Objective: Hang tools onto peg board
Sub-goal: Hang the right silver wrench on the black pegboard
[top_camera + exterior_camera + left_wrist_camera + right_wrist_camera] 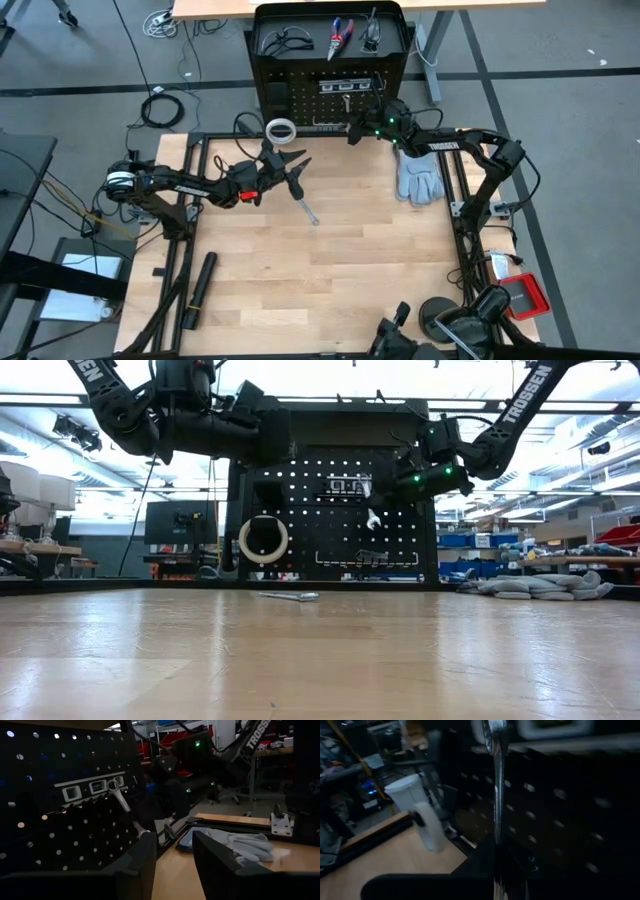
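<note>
Light wood-plank surface (pixel 330 270). Lying on it: a silver wrench (pixel 307 211) near the middle, a long black cylinder (pixel 199 289) toward the left front edge, and a pair of grey work gloves (pixel 420 180) at the right side near the peg board (pixel 300 95).

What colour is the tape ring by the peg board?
White; the tape ring shows best in the high view.

The wrench (pixel 497 780) is fully visible in the high view.
</note>
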`<action>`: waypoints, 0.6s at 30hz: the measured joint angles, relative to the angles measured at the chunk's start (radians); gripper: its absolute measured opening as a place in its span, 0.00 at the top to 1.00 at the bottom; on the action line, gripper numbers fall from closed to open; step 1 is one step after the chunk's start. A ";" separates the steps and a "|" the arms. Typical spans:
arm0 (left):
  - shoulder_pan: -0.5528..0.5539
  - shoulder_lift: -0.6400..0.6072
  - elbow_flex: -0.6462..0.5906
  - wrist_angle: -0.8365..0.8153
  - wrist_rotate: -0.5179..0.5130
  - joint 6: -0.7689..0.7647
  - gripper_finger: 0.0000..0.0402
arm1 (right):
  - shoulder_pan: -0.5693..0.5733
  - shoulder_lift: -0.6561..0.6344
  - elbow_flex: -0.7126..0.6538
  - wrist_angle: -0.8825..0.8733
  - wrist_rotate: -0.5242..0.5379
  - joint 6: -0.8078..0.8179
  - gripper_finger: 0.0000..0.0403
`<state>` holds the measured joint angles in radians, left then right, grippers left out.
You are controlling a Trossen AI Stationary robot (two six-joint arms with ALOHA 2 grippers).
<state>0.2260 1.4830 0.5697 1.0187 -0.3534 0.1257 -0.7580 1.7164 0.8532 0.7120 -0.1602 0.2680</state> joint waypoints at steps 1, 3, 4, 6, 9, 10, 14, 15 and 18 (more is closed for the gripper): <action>0.000 0.000 0.000 0.000 0.000 0.000 0.67 | -0.007 0.000 0.000 -0.015 0.000 0.003 0.93; 0.000 0.000 0.000 0.000 0.000 0.000 0.67 | -0.018 0.000 0.000 -0.033 0.000 0.007 0.94; 0.000 0.000 0.000 0.000 0.000 0.000 0.67 | -0.023 0.000 0.000 -0.037 -0.002 0.014 0.94; 0.000 0.000 0.000 0.000 0.000 0.000 0.67 | -0.030 0.000 0.000 -0.041 -0.017 0.026 0.95; 0.000 0.000 0.000 0.000 0.000 0.000 0.67 | -0.037 0.000 0.000 -0.041 -0.036 0.029 0.94; 0.000 0.000 0.000 0.000 0.000 0.000 0.67 | -0.040 0.000 0.000 -0.041 -0.042 0.030 0.94; 0.000 0.001 0.000 0.004 0.000 0.000 0.67 | -0.052 0.000 0.000 -0.044 -0.057 0.051 0.93; 0.000 0.001 0.000 0.008 0.000 -0.001 0.67 | -0.055 0.000 0.000 -0.045 -0.062 0.051 0.94; 0.000 0.001 0.000 0.018 0.000 -0.004 0.67 | -0.064 0.000 0.000 -0.050 -0.069 0.053 0.95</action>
<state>0.2260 1.4837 0.5697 1.0368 -0.3534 0.1212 -0.8218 1.7164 0.8532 0.6618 -0.2294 0.3213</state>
